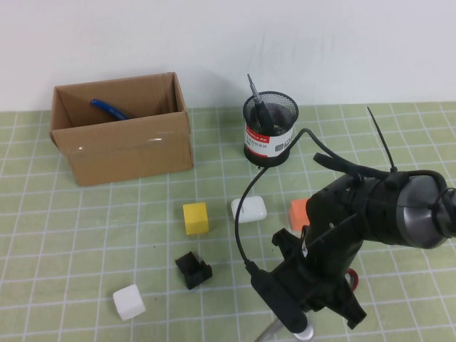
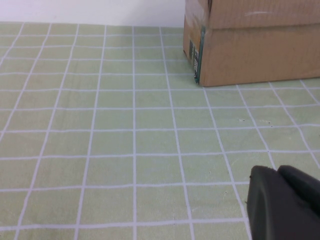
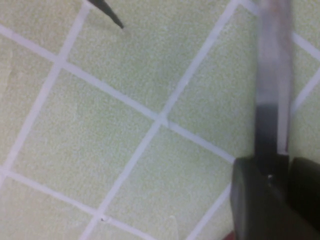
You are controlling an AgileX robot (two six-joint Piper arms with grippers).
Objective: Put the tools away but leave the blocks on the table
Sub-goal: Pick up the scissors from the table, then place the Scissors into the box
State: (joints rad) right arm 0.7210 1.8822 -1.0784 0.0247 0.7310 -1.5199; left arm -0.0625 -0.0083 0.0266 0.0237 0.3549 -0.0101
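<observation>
A pale green mat [image 1: 85, 235] with a white square grid covers the table and runs back to a plain white wall [image 1: 228, 35]. At the far left of the mat stands an open cardboard box [image 1: 125, 146], with the blue handle of the pliers [image 1: 108, 108] showing inside. To its right, near the wall, a black mesh cup [image 1: 271, 128] holds the screwdriver [image 1: 256, 100], which stands upright with its tip up. In the middle of the mat lie a yellow block [image 1: 196, 218] and, just to its right, a white rounded case [image 1: 249, 209]; an orange block [image 1: 298, 212] shows at the edge of the right arm. Nearer the robot are a small black plastic piece [image 1: 194, 270] and a white block [image 1: 129, 301], well apart from each other. The right gripper [image 1: 335, 296] is low over the near right of the mat, its bulk hiding most of the scissors [image 1: 351, 278] — only a bit of red handle and a grey blade stick out. The right wrist view shows its fingers [image 3: 260, 200] closing on the blade against the mat. The left gripper [image 2: 285, 205] is clenched on nothing, well above bare mat, the box near it in the left wrist view.
</observation>
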